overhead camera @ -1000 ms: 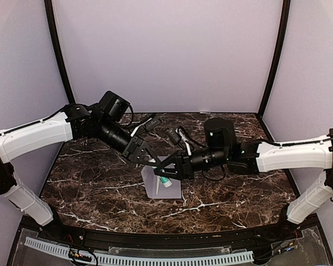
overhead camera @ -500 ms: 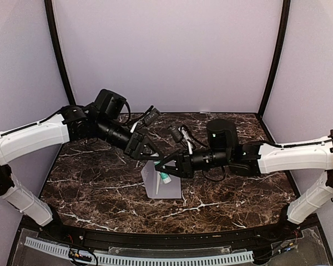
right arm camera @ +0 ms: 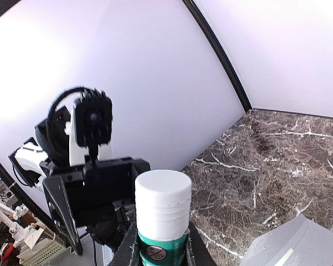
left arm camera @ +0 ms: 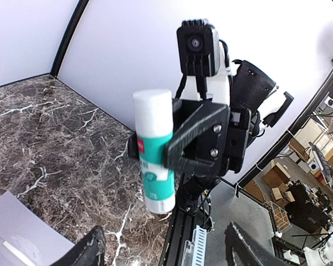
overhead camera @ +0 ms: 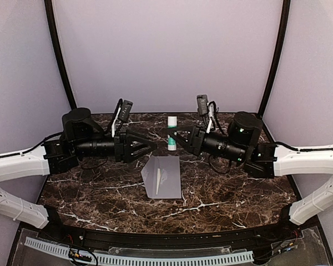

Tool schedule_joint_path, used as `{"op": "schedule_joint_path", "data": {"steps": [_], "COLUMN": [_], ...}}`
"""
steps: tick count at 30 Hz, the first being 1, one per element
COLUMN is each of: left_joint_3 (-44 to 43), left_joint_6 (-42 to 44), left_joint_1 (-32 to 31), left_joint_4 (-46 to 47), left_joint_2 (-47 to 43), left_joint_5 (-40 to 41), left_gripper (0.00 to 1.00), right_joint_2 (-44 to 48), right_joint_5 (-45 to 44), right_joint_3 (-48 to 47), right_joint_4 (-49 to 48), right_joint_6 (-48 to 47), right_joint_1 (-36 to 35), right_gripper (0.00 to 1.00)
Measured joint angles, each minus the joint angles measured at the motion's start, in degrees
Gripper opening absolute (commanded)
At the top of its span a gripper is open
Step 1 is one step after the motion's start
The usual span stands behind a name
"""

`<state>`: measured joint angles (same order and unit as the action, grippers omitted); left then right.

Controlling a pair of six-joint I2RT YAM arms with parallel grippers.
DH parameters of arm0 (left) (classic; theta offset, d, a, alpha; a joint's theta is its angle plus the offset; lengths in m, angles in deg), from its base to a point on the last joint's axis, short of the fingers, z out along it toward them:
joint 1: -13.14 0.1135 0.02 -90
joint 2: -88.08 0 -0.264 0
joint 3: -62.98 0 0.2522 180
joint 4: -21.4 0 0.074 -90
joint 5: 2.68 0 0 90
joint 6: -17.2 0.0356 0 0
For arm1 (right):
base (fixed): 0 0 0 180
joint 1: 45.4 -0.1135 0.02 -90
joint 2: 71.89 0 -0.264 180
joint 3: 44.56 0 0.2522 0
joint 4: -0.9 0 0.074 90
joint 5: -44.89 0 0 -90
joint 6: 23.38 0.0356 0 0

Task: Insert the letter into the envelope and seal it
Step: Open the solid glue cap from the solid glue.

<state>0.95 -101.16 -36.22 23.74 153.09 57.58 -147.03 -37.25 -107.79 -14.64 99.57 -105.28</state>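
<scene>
The light-grey envelope lies flat at the middle of the marble table, with a pale strip along its fold; corners of the envelope also show in the wrist views. The letter is hidden. My right gripper is lifted behind the envelope and is shut on a green glue stick with a white cap, held upright. My left gripper faces it from the left, open, with nothing between its fingertips.
A ribbed cable tray runs along the near edge. Black frame posts stand at the back corners before the lilac walls. The table edge drops off right of the glue stick in the left wrist view.
Both grippers rose from well above the envelope and drew apart. The left gripper opened and rose. The right gripper carried the glue stick up and toward the back.
</scene>
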Motion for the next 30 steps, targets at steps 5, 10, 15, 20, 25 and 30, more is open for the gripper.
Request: {"op": "schedule_joint_path", "data": {"steps": [5, 10, 15, 20, 25, 30], "left_joint_3": [0.3, -1.0, -2.9, -4.3, -5.1, -5.2], "left_joint_6": [-2.6, -4.7, -6.2, -7.1, -7.3, -7.7], "left_joint_1": [-3.3, -5.1, -5.3, -5.3, -5.2, -5.3], "left_joint_4": [6.6, 11.5, 13.8, 15.0, 15.5, 15.6], "left_joint_2": [4.2, 8.9, 12.1, 13.0, 13.1, 13.8], "left_joint_5": [1.1, 0.7, 0.6, 0.7, 0.9, 1.1], "left_gripper": [0.72, 0.71, 0.63, 0.45, 0.29, 0.22], "right_joint_2": [0.6, 0.6, 0.6, 0.6, 0.6, 0.6], "right_joint_5": [-2.0, -1.9, -1.0, 0.0, 0.5, 0.9], "right_joint_3": [-0.2, -0.3, -0.3, -0.4, -0.5, -0.6], "right_joint_4": [-3.2, -4.3, -5.0, -5.0, -5.4, -5.4], "right_joint_6": [0.6, 0.6, 0.6, 0.6, 0.9, 1.0], "right_joint_1": [0.0, 0.0, 0.0, 0.0, 0.0, -0.1], "right_gripper": [0.09, 0.08, 0.08, 0.08, 0.08, 0.08]}}
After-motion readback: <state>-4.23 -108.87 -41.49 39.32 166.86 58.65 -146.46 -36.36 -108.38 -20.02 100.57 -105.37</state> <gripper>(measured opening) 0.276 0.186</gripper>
